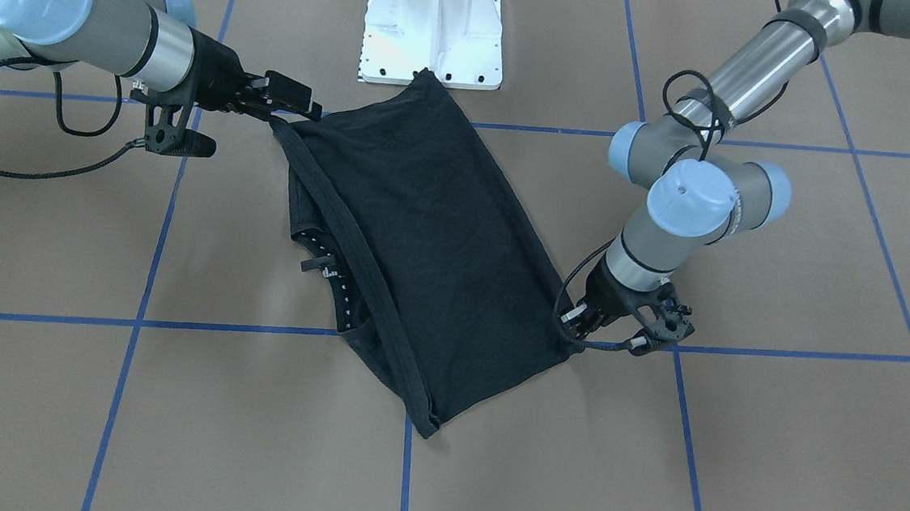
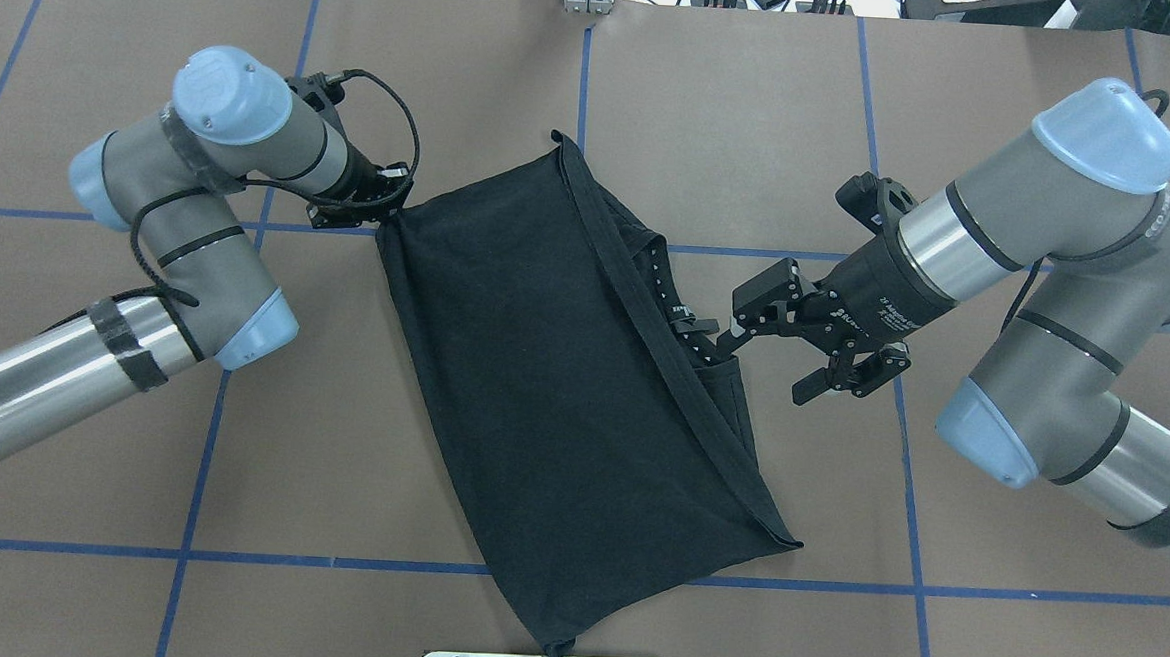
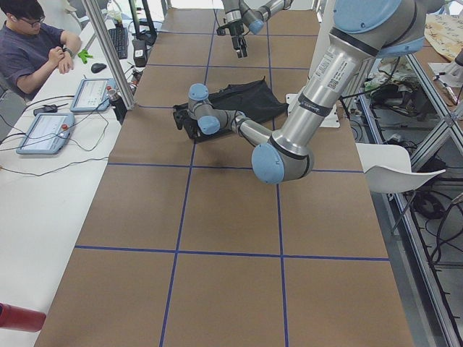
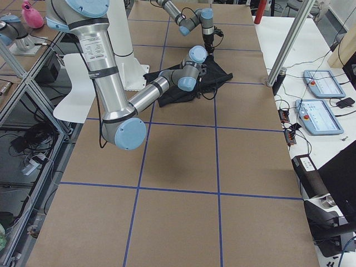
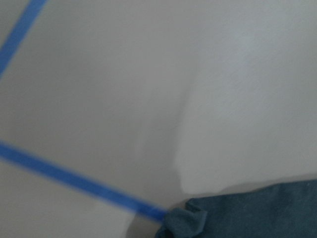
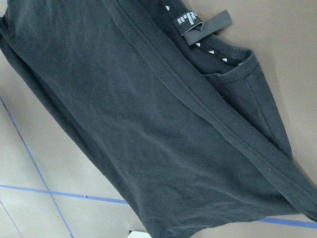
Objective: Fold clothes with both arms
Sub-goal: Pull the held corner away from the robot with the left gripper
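The black T-shirt (image 2: 552, 387) lies folded on the brown table, plain side up, slanting from the far middle towards my base. Its collar with a small label (image 2: 690, 326) shows along the right edge. It also shows in the front view (image 1: 424, 237) and fills the right wrist view (image 6: 148, 129). My left gripper (image 2: 393, 210) is shut on the shirt's far left corner, low at the table; that bunched corner shows in the left wrist view (image 5: 185, 220). My right gripper (image 2: 769, 346) is open and empty, just right of the collar edge, its fingers well above the cloth.
The white base plate (image 1: 435, 43) stands at the shirt's near end. Blue tape lines (image 2: 83, 548) cross the brown table. An operator (image 3: 32, 43) sits with tablets (image 3: 47, 130) beyond the table's far side.
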{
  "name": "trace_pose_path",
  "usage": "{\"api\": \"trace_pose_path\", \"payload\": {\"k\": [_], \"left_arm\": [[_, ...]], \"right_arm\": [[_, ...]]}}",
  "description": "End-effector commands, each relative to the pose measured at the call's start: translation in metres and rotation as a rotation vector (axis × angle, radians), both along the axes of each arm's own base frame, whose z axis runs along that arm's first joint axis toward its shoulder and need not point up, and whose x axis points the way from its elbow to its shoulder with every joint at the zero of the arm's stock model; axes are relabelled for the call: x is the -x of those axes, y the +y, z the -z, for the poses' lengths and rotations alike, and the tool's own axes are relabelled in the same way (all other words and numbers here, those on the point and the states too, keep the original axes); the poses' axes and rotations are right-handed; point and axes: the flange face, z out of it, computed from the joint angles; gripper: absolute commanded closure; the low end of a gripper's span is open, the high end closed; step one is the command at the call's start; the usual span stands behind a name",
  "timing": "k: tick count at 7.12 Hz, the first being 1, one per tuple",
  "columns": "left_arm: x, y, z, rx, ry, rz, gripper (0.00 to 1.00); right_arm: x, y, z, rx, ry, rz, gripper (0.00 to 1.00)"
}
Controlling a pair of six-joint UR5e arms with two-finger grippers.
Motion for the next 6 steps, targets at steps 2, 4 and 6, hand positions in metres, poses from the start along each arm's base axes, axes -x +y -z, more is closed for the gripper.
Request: {"api": "trace_pose_path", "payload": {"k": [2,4,6], "left_arm": [[-0.012,-0.062,0.06,-0.026,0.018,0.052,1.0],[-0.025,-0.09,0.071,-0.125,0.049,0.127,1.0],[-0.031,-0.103,0.071,-0.161,0.051,0.163,1.0]], "right_arm": [[-0.002,-0.001,0.0,0.0,0.0,-0.004,0.0],[-0.008,-0.006,0.0,-0.001,0.001,-0.022,0.0],[-0.008,-0.005,-0.002,0.0,0.004,-0.024,0.0]]}}
